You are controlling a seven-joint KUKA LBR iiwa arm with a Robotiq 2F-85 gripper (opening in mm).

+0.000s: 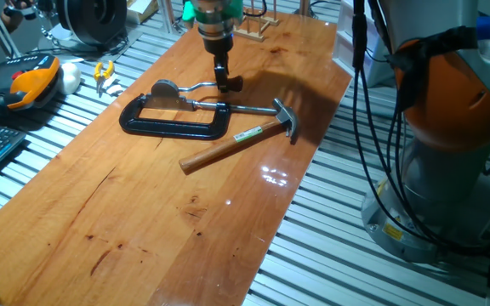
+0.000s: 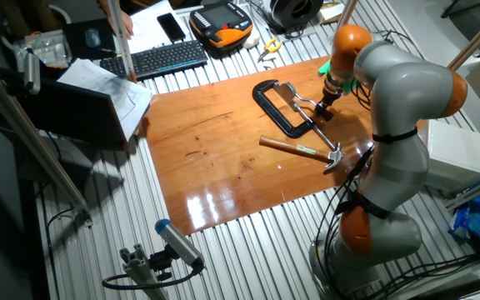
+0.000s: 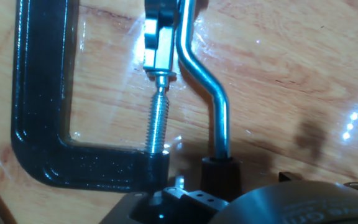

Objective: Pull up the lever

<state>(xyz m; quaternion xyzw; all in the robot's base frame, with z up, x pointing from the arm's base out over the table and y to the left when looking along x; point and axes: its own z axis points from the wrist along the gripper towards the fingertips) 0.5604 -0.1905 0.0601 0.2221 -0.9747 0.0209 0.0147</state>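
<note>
You are looking at one lever (image 1: pixel 196 86), one black C-clamp (image 1: pixel 175 118), one hammer (image 1: pixel 238 141), all lying on glossy wooden tabletop (image 1: pixel 143 221). Lever is sitting just behind clamp, rod bending toward knob (image 3: pixel 219 174). Gripper (image 1: pixel 226 84) is hanging at knob end; fingers are open, grasping nothing. Slatted metal bench (image 1: pixel 313 246), keyboard (image 2: pixel 163 58), cables surrounding.

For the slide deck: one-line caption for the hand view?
Claw down at the lever knob end, silver rod bending past the black C-clamp screw on the wooden table.
</note>
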